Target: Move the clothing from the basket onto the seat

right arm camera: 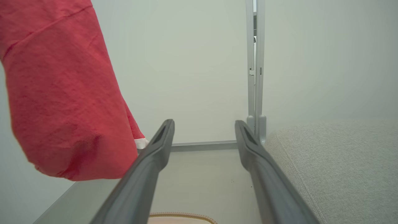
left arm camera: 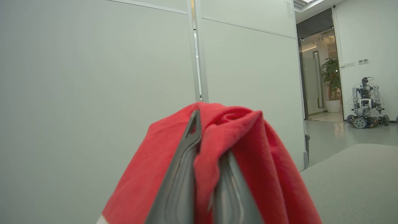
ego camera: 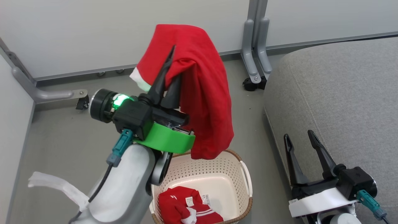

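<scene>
Pointing upward mid-frame in the head view, the left gripper [ego camera: 173, 70] is pinched shut on one red garment [ego camera: 205, 81], draped above the basket [ego camera: 245, 174]. A second red piece [ego camera: 177, 205] lies inside the basket, bottom centre. The right gripper [ego camera: 298, 135], lower right, stands wide open and empty beside the seat [ego camera: 335, 93].

Left wrist view: fingers [left arm camera: 183, 174] clamp red fabric.

Right wrist view: jaws spread, nothing between.
</scene>
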Controlling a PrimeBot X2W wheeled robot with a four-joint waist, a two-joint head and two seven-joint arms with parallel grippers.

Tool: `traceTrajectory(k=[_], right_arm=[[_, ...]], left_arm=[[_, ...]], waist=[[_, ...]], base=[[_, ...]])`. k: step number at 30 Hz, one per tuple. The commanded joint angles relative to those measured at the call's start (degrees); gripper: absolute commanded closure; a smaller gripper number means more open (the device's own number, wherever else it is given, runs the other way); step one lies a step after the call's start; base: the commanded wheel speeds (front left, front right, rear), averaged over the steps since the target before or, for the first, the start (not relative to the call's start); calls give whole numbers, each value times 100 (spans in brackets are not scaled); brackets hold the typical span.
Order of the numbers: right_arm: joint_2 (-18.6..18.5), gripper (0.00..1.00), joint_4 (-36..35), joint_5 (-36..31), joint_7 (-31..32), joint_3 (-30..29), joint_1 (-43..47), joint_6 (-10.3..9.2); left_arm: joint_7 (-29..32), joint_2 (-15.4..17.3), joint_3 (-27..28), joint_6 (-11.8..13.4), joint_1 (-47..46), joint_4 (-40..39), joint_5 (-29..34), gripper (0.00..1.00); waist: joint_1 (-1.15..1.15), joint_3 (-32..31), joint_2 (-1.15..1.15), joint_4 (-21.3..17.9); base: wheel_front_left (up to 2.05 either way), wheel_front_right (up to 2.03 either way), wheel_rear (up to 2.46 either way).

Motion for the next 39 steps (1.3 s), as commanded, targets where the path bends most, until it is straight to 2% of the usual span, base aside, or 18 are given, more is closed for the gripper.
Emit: traceTrajectory(k=[1,5,9,16,25,33,39], right_arm=[[-14,0,-29,25,-19,4,82,-1],[-13,0,-52,29,-20,28,105,-1],[-32,0,-74,33,-19,27,96,-2],[-63,0,-101,54,-19,108,55,-1],[-111,0,-413,214,-20,291,114,-2],[-613,0,-745,575,-20,1253,52,-1],[-670,0,-835,665,-19,1360,-9,-1]], left_arm=[[20,-44,-73,-39,106,-61,36,100],[34,-122,-307,-154,119,-110,55,100],[26,-156,-398,-134,184,-103,69,100],[-8,-202,-414,-112,437,-90,3,100],[-10,-109,-311,-183,422,-48,64,100],[-9,-94,-282,-201,480,11,86,100],[-9,-139,-277,-238,479,39,64,100]], waist=[[1,13,0,1],[1,25,0,8],[1,23,0,3],[1,-11,0,-59],[1,-14,0,-95],[1,9,0,-127],[1,5,0,-110]], base=[[0,0,0],[0,0,0],[0,0,0],[0,0,0],[0,0,0],[0,0,0],[0,0,0]])
